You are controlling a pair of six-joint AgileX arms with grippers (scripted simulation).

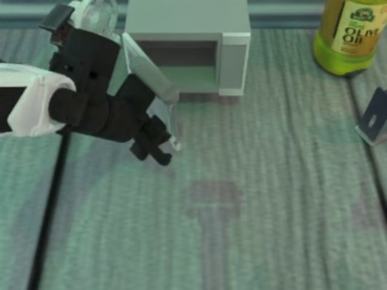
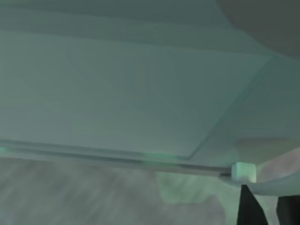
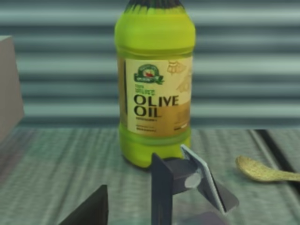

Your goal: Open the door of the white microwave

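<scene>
The white microwave (image 1: 187, 24) stands at the table's far edge, and its cavity (image 1: 181, 63) shows. The door (image 1: 148, 69) is swung out to the left and toward the front. My left gripper (image 1: 164, 148) is shut on the door's free edge. In the left wrist view the door (image 2: 117, 93) fills the frame and the left gripper (image 2: 269, 211) sits under a small white block (image 2: 243, 171) at its edge. My right gripper (image 3: 140, 220) is parked off the top view's right side, open. Only one dark finger (image 3: 93, 213) of it shows.
An olive oil bottle (image 1: 351, 33) stands at the far right. A blue-grey stand (image 1: 372, 124) sits in front of it at the right edge. A wooden spoon (image 3: 262, 171) lies beside the bottle. A pale round object (image 1: 100, 15) is partly hidden behind the left arm.
</scene>
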